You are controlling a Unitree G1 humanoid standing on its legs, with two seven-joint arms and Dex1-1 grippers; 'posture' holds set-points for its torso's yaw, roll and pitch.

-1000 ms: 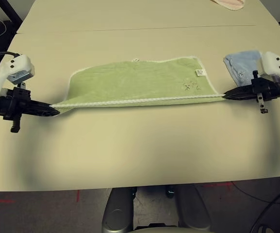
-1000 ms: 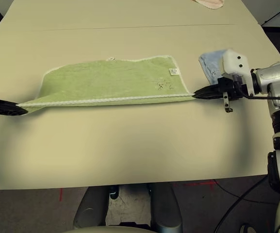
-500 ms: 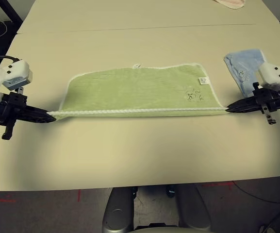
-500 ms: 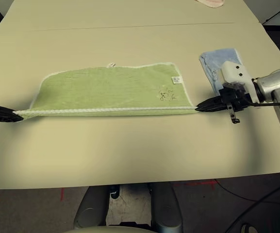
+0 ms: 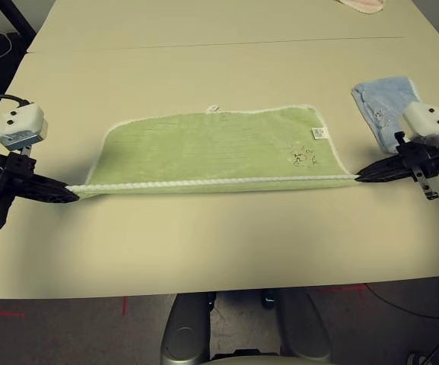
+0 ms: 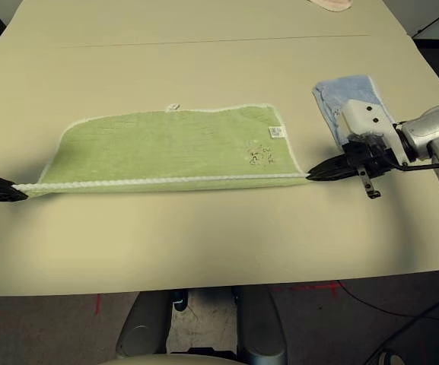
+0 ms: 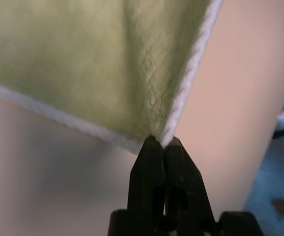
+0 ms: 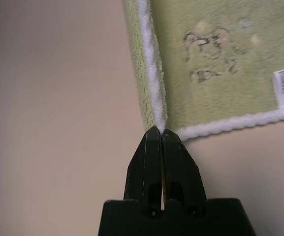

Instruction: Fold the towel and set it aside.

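I have the towel stretched across the middle of the bench, held at both ends of its near edge. My left gripper has its fingers pressed together on the towel's near left corner, where the white corded edging comes to a point between the tips. My right gripper has its fingers clamped the same way on the near right corner, right on the white cord. The near edge runs taut in an almost straight line between my two grippers, and the far part of the cloth lies flat on the bench behind it; the taut edge looks slightly raised off the surface, though I can't be sure from this angle. The towel appears to be spread out in a single layer. Near its right end there is a small dark mark and, just beyond it, a little white label. A light blue folded towel lies on the bench just behind my right wrist, apart from the green one. A pink cloth sits at the far edge of the bench, well away.
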